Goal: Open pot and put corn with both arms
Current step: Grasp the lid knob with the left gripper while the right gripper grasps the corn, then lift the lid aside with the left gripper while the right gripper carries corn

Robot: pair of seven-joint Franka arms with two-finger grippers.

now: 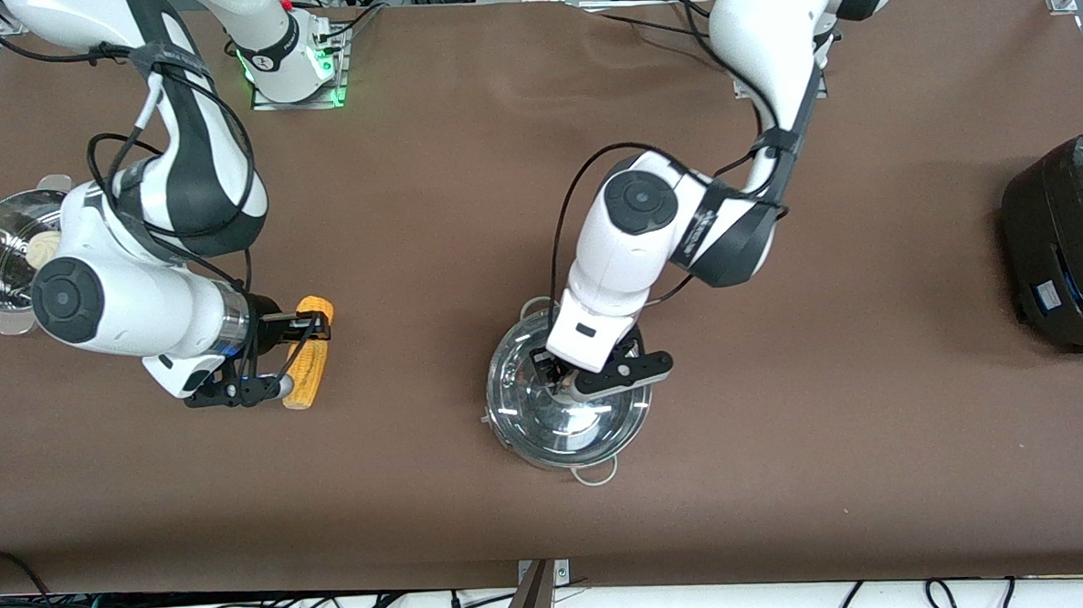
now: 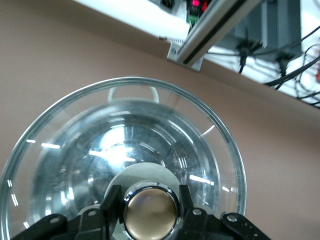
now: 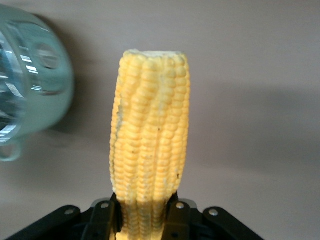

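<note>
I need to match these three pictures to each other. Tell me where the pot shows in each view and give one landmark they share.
Front view: the pot stands low at mid-table, lid lifted off, under the left claw.
Left wrist view: it fills the lower frame, the left claw's fingers either side of the copper-coloured knob.
Right wrist view: only a part shows at the picture's edge, past the corn.
Shared landmark: the brown table.

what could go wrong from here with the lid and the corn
The left gripper pinches only the small copper knob of the glass lid, so the lid could tilt or slip as it moves away from the pot. The right gripper holds the corn by one end, so it might pivot or drop on the way.
</note>
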